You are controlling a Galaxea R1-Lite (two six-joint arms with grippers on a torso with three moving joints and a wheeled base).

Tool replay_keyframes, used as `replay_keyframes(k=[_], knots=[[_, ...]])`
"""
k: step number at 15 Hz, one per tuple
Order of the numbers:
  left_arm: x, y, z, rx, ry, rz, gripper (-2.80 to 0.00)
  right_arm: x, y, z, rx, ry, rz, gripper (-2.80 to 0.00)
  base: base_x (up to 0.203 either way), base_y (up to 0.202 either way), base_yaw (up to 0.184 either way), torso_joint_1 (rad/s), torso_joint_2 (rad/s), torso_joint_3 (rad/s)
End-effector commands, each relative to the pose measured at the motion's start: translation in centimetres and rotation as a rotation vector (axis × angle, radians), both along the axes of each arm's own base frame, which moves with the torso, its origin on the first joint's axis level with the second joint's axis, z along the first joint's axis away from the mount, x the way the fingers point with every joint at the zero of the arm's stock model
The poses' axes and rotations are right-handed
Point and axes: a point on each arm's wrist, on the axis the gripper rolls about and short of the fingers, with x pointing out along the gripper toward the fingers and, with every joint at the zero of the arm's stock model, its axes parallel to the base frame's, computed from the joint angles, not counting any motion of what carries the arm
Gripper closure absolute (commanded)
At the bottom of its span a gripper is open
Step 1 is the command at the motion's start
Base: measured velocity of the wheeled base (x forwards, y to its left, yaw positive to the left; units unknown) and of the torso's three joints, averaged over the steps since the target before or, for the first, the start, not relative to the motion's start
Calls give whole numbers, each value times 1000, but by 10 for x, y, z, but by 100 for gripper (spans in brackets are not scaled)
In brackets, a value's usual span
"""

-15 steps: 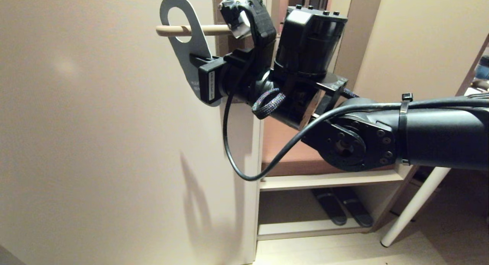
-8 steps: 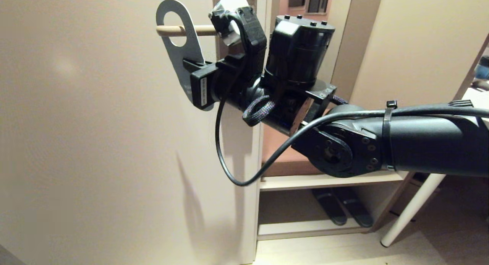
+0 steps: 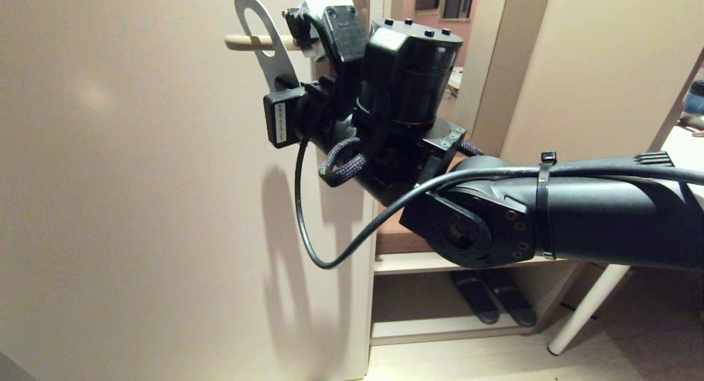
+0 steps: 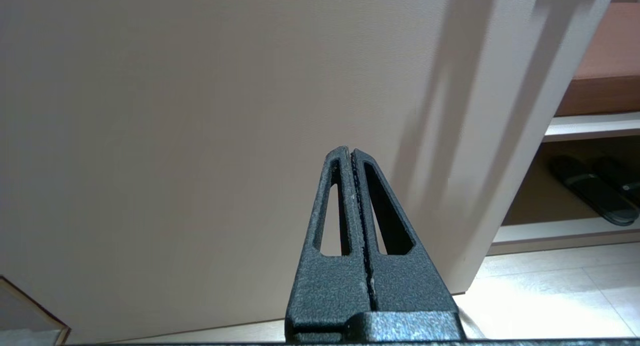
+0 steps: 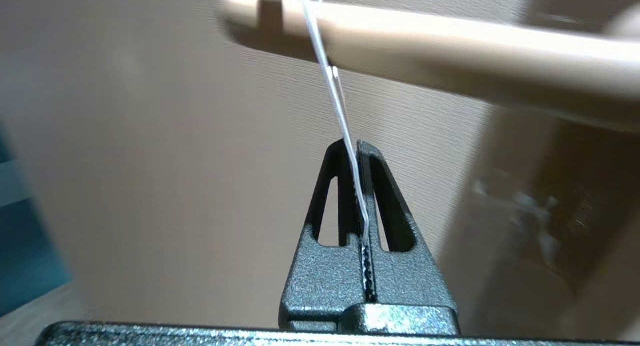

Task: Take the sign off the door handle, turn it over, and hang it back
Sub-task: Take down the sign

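**Right gripper holding the sign on the door handle**

The right arm reaches in from the right of the head view toward a pale beige door [image 3: 137,205]. Its right gripper [image 5: 359,149] is clamped on the lower part of the sign [image 3: 263,40] — in the right wrist view the card runs edge-on as a thin white line from between the pressed fingers [image 5: 345,186] up to the lever. The sign's round hole is threaded over the door handle [image 3: 245,41], a slim cream lever that projects leftward and ends in a rounded tip just beyond the card. In the head view the sign shows its light grey face at a steep angle, tilted so that its top leans left and its lower end disappears behind the black gripper body; no lettering can be read. The handle's inner end is hidden behind the wrist camera housing.

The left gripper [image 4: 353,154] is parked low, clenched with nothing between its fingers, pointing at the bare lower part of the door.

To the right of the door's edge stands an open shelf unit [image 3: 473,260] — a pair of dark slippers [image 3: 492,304] lies in its lowest compartment, and a white table leg [image 3: 588,309] slants to the floor nearby.
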Motion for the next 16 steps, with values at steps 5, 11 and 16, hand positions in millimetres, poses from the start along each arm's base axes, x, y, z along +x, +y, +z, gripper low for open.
replay_keyframes(k=[5, 11, 16], knots=[[0, 0, 0, 0, 1, 1, 0, -19, 13, 2, 19, 8, -13, 0, 0, 0, 0, 0, 0, 0], [0, 0, 0, 0, -1, 1, 0, -20, 29, 1, 43, -9, 9, 0, 0, 0, 0, 0, 0, 0], [0, 0, 0, 1, 1, 0, 0, -19, 41, -2, 77, -31, 21, 0, 0, 0, 0, 0, 0, 0]])
